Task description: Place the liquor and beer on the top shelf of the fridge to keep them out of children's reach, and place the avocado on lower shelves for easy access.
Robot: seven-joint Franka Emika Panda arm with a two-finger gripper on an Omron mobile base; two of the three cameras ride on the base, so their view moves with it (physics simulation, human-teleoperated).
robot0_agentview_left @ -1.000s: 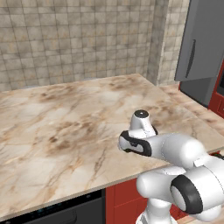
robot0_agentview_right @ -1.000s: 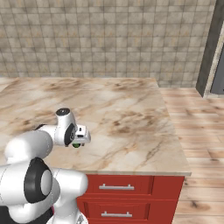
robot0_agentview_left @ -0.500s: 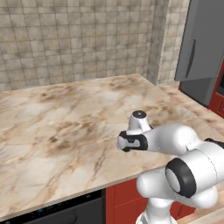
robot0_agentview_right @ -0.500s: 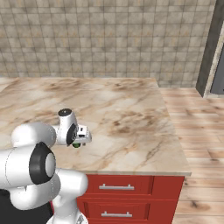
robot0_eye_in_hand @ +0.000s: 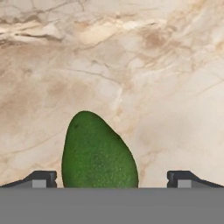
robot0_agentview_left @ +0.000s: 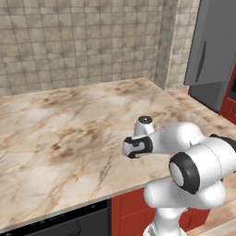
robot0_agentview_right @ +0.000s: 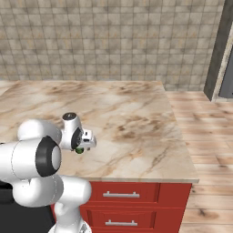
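Observation:
The avocado [robot0_eye_in_hand: 97, 153], a dark-green bumpy oval, lies on the marble counter [robot0_eye_in_hand: 131, 65] near its front edge. My gripper [robot0_eye_in_hand: 113, 179] hangs open just above it, and one fingertip [robot0_eye_in_hand: 43, 178] shows on each side of the fruit without touching it. In the right base view a bit of the avocado [robot0_agentview_right: 79, 150] peeks out under the hand [robot0_agentview_right: 84, 140]. The left base view shows the hand [robot0_agentview_left: 135, 146] low over the counter. The fridge [robot0_agentview_left: 209, 46] stands at the far right with its grey door. The liquor, the beer, the top shelf and the lower shelves are out of view.
The tiled wall [robot0_agentview_left: 78, 41] runs behind the counter. Red drawers [robot0_agentview_right: 136, 200] sit below the counter's front edge [robot0_agentview_right: 136, 178]. A dark appliance front [robot0_agentview_left: 69, 223] is under the counter on the left. Wooden floor [robot0_agentview_right: 209, 136] lies to the right.
The hand has stayed almost still over the avocado. The arm's elbow and shoulder links have swung round behind it.

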